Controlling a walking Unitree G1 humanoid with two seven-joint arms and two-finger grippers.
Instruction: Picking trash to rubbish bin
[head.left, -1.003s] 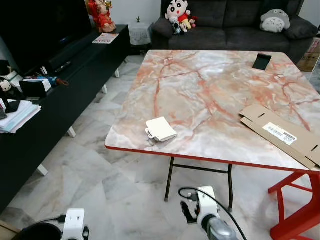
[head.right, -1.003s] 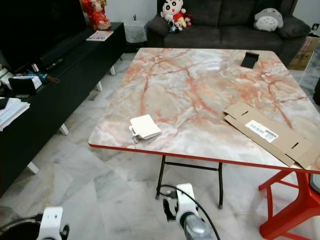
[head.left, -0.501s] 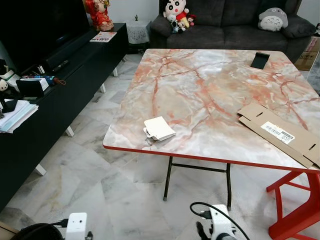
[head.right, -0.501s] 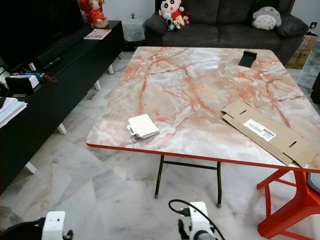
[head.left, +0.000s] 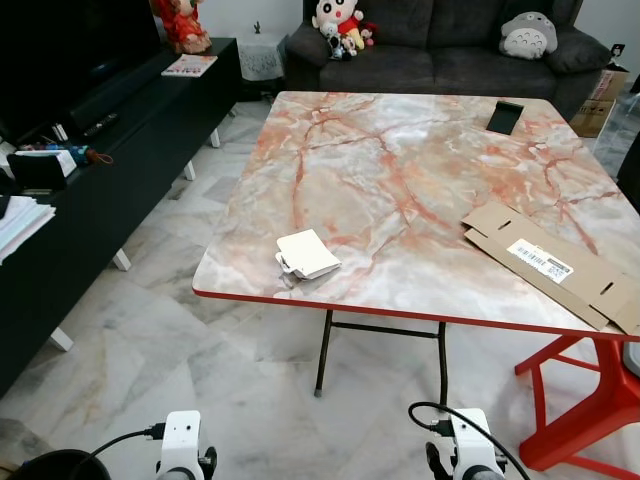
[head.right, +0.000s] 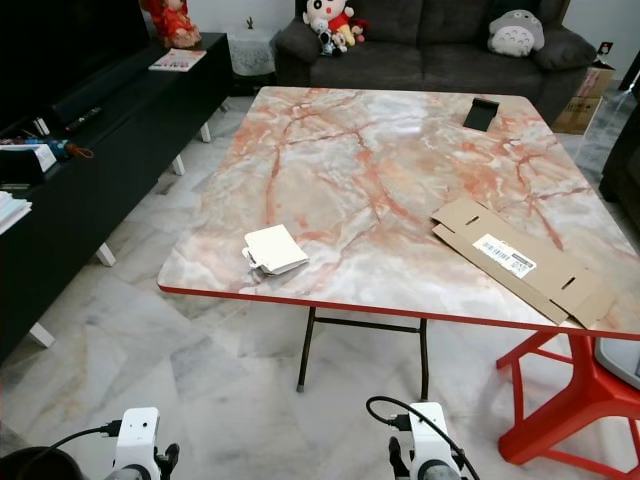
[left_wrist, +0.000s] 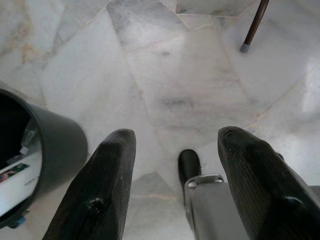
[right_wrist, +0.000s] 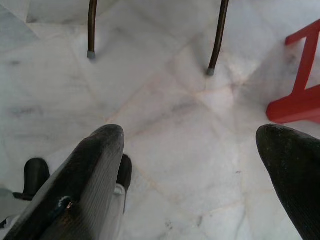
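Facing marble table (head.left: 420, 190), white packet (head.left: 306, 254), cardboard (head.left: 550, 265)

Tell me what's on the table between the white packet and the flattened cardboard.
Nothing: in the left eye view, bare marble tabletop runs between the white packet and the flattened cardboard.

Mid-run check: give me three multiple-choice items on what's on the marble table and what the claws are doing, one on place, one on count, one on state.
1. Where on the marble table does the flattened cardboard box lie?
A. near its right edge
B. at its left corner
C. at its centre

2. How many plush toys sit on the sofa?
A. one
B. at least two
C. none

3. How is the left claw?
A. shut on the cardboard
B. open, holding nothing
C. shut on a paper bag

Answers:
1 A, it lies along the right side by the red stool.
2 B, one at each end.
3 B, its fingers stand apart over bare floor.
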